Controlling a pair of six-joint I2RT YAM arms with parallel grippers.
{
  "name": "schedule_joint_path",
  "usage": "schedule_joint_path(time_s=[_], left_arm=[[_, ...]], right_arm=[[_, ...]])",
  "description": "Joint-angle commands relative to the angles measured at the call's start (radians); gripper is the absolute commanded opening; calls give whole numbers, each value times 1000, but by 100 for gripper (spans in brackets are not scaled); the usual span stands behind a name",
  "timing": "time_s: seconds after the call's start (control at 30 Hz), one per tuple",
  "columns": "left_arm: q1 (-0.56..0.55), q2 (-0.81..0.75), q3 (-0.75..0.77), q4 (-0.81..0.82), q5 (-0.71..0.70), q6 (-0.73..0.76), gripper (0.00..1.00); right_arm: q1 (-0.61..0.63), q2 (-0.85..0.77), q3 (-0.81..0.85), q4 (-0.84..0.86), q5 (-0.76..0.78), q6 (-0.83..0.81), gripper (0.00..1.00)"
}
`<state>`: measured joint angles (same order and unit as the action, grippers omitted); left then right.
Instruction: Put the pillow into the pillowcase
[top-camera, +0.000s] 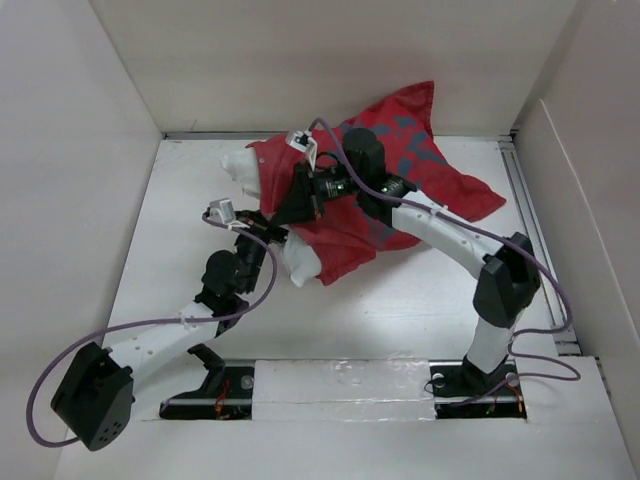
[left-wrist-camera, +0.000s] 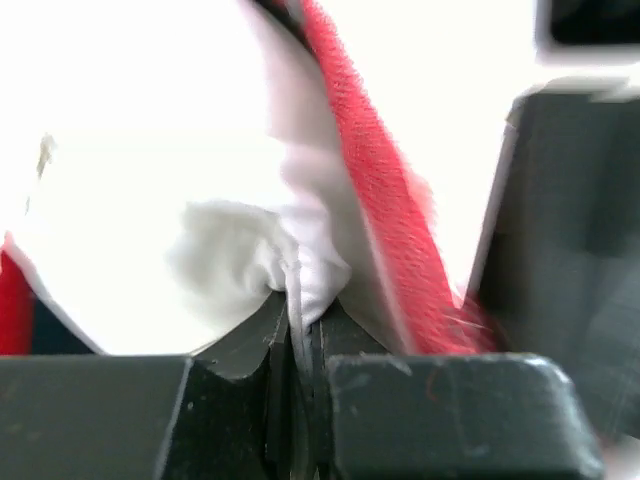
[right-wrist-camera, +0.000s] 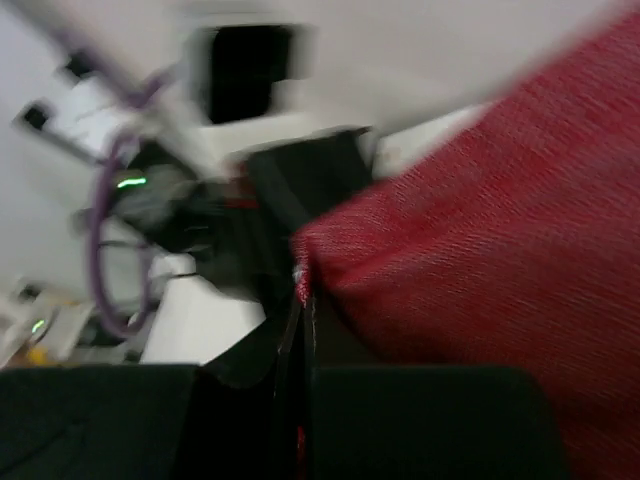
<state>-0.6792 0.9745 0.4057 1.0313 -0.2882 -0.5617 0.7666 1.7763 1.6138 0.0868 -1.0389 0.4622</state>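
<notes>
The red pillowcase (top-camera: 410, 165) lies bunched across the back middle of the table. The white pillow (top-camera: 240, 166) sticks out of it at the left end and again at the near edge. My left gripper (top-camera: 272, 238) reaches in from the near left. In the left wrist view this gripper (left-wrist-camera: 300, 310) is shut on a fold of the pillow (left-wrist-camera: 230, 250), with the pillowcase hem (left-wrist-camera: 390, 210) just to the right. My right gripper (top-camera: 297, 203) comes over the case from the right. In the right wrist view it (right-wrist-camera: 303, 300) is shut on the pillowcase edge (right-wrist-camera: 480, 250).
White walls enclose the table (top-camera: 420, 310) at the left, back and right. A metal rail (top-camera: 530, 230) runs along the right side. Purple cables (top-camera: 150, 325) loop off both arms. The two arm bases (top-camera: 470, 375) sit at the near edge.
</notes>
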Motion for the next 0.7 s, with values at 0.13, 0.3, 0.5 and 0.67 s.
schedule_joint_path(time_s=[0.13, 0.3, 0.5, 0.67], left_arm=[[-2, -60, -24, 182, -173, 5, 0], [125, -24, 7, 148, -45, 10, 0], [196, 162, -4, 243, -12, -14, 0], [205, 162, 38, 247, -44, -24, 0]], right_arm=[[-38, 297, 324, 79, -96, 180, 0], [81, 383, 679, -5, -153, 208, 0], [261, 394, 788, 97, -177, 308, 0], [330, 478, 981, 197, -226, 458, 0]])
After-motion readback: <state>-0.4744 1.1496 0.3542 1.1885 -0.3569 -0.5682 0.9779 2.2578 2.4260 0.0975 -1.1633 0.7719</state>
